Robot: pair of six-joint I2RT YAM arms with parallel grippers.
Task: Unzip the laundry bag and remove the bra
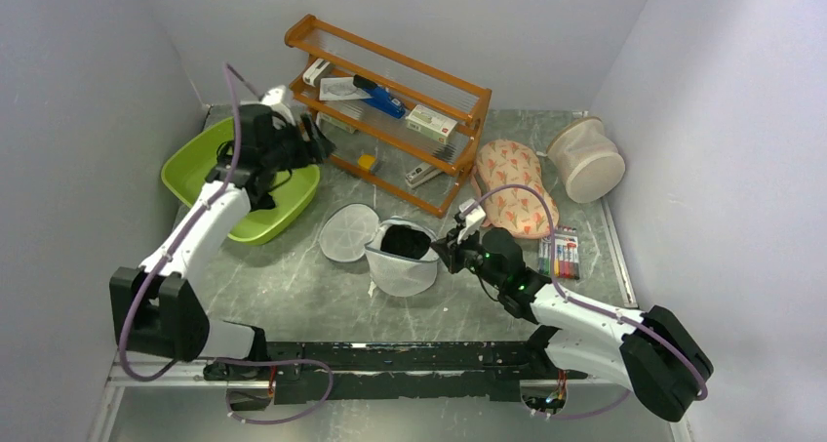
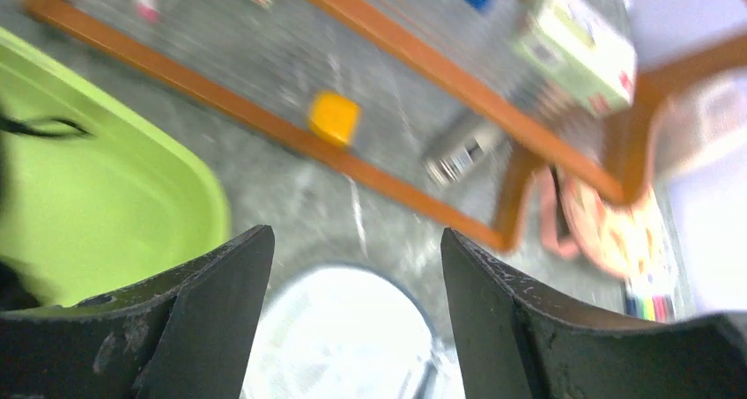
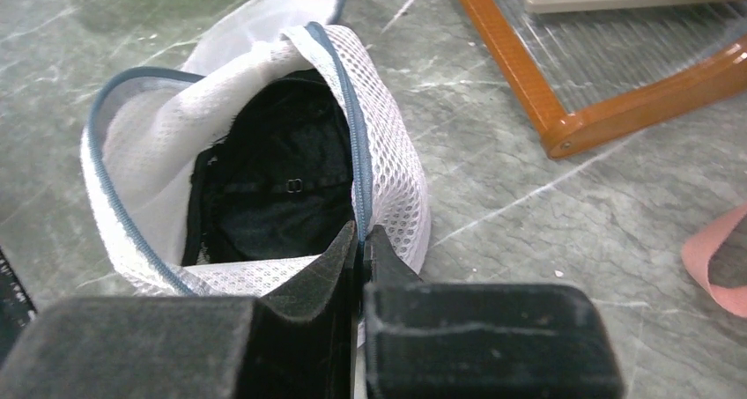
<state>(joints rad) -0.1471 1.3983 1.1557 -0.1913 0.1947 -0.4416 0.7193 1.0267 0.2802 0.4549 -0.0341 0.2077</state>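
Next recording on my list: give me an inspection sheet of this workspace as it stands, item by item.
Surface: grey marbled tabletop.
Job's things: laundry bag unzipped, lid flopped open beside it; bra inside the bag.
Clutter: orange rack, green basin, patterned pouch, beige mesh cylinder, marker pack.
Grippers: left gripper open, holding nothing, near the basin; right gripper shut on the bag's rim.
Cables: purple cable running along each arm; no snag seen.
Surroundings: plain pale walls; nothing else seen.
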